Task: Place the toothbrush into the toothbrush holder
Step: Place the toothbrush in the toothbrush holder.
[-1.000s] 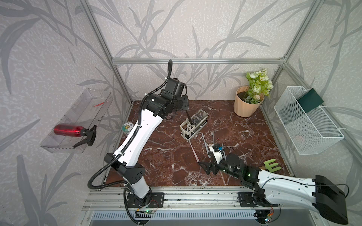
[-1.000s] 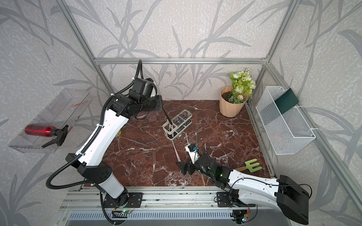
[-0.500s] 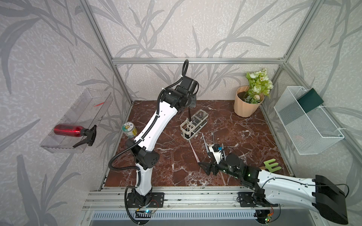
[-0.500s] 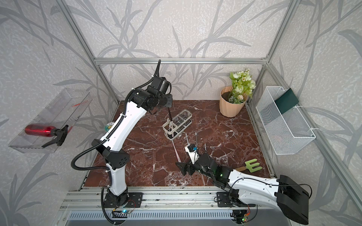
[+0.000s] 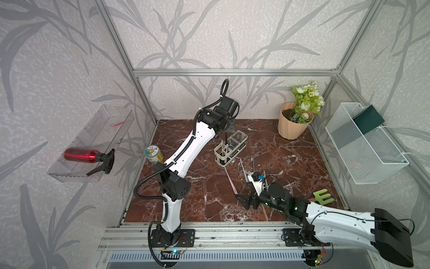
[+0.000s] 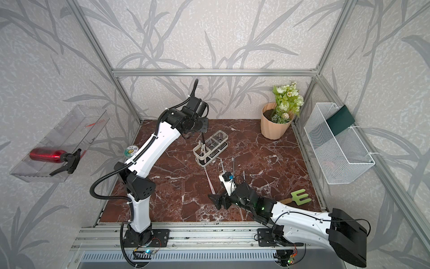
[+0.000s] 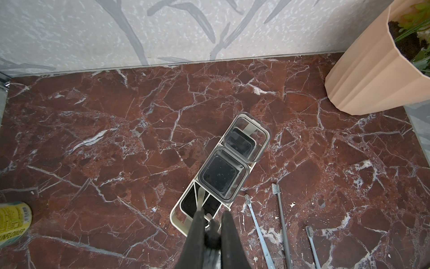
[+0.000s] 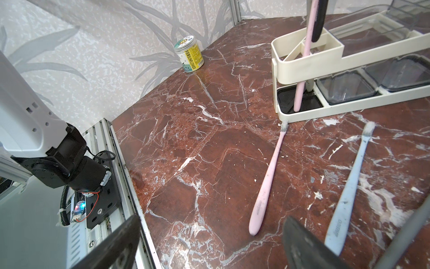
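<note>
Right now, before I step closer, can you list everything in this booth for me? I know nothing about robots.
toothbrush holder: one, white frame with clear cups, mid-table
held toothbrush: one, pink, upright in the holder's end slot
loose pink toothbrush: one, flat on table by holder
light blue toothbrush: one, flat beside it
grey toothbrushes: two, flat alongside
jar: one, yellow label, left table edge
flowerpot: one, peach, green-white flowers, back right corner
mesh basket: one, white, right wall
dark green item: one, in basket
shelf: one, clear, left wall
spray bottle: one, red, on shelf
garden fork: one, green, front right
table: one, red-brown marble
left gripper: one, black, shut on held toothbrush
right gripper: one, black, open, low over table
</note>
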Robot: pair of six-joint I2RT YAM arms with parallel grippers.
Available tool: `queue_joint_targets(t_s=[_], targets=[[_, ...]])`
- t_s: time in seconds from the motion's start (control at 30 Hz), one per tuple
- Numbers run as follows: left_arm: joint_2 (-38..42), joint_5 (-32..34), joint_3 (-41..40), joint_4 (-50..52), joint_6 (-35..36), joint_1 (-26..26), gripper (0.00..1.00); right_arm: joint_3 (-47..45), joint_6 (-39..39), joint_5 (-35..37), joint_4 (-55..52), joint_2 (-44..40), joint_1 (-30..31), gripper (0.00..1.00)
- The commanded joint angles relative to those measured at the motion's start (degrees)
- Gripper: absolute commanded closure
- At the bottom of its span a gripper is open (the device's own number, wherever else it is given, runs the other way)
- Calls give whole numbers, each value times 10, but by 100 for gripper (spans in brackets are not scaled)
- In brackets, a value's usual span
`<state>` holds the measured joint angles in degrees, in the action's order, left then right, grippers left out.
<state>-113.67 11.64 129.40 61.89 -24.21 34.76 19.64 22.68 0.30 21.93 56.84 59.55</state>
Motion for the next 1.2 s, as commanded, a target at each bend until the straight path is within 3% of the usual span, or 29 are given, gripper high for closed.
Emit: queue_joint_targets(t_s=[0.0, 1.17], targets=[[2, -4, -21, -19, -8, 6, 100, 0, 3, -7, 4, -2, -2, 5], [86, 11, -294, -218, -8, 24, 100, 2, 1, -13, 7, 3, -3, 5]])
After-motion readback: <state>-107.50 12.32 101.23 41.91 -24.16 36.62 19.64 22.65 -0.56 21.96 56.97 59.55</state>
